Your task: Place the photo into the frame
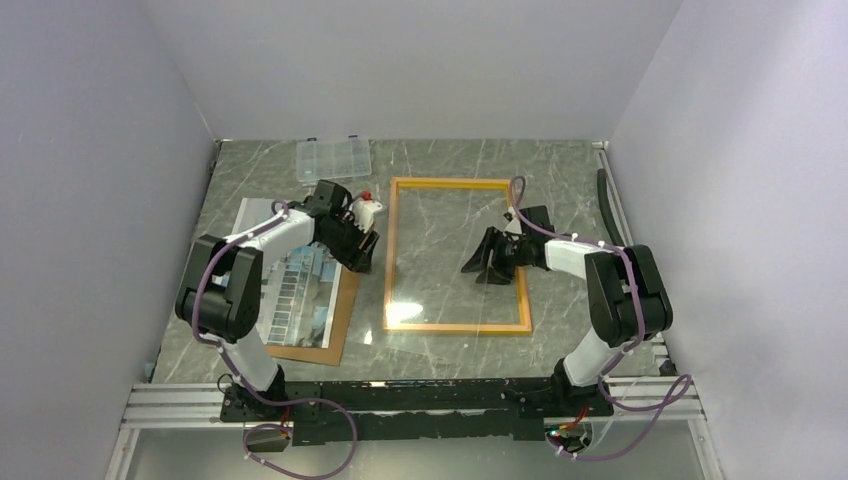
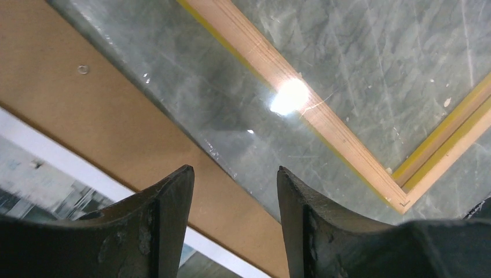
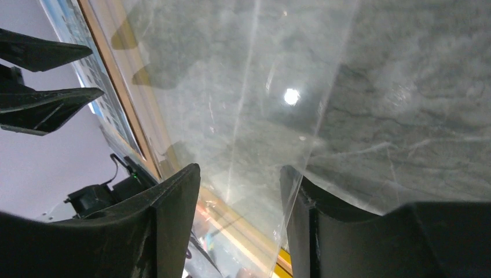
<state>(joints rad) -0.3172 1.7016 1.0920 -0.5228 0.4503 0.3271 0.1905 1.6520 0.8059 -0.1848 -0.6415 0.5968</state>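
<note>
Photo flat on brown board, thin yellow-orange rectangular frame, both jaws apart

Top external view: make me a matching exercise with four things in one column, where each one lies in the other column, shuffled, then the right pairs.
1. the photo
2. the frame
3. clear plastic box
4. backing board

A. far edge of the table
B. directly under the photo
C. middle of the table
D. left side, lying on the board

Pairs: 1-D, 2-C, 3-A, 4-B
</note>
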